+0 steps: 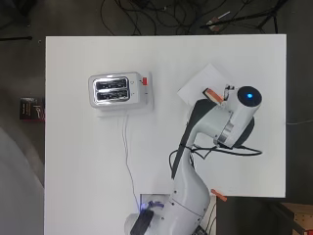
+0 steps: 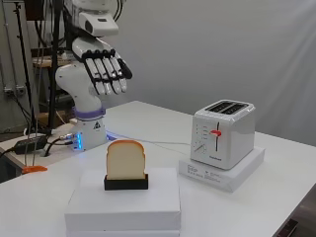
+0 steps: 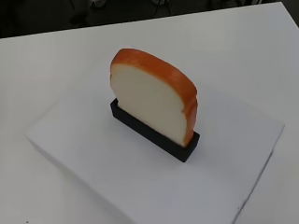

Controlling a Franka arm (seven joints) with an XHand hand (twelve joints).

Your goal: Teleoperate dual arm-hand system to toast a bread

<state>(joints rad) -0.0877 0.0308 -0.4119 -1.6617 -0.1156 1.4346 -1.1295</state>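
Bread slice (image 2: 125, 159), upright in a black slotted holder (image 2: 126, 183) on a white block (image 2: 123, 202), lower centre of the side view. Well apart from the white two-slot toaster (image 2: 223, 132), right of centre on its own white base (image 2: 222, 170), red lever (image 2: 215, 132) up, both slots empty in the overhead view.

Robot hand (image 2: 104, 69) high in the upper left of the side view, above and behind the slice, fingers straight and side by side, holding nothing, clear of everything.

Step in hand, by judgement: reaching down for the slice. Best done by lowering with thumb and fingers parted either side of the crust's upper edge, pinching across the flat faces, not the narrow ends. Wrist view at a slant to the slice, from off to one side, so not just a straight descent. Worth lifting vertically out of the holder's slot to avoid dragging the holder along. Worth keeping the slice upright for the later drop into a toaster slot on the worktop (image 1: 88, 156).
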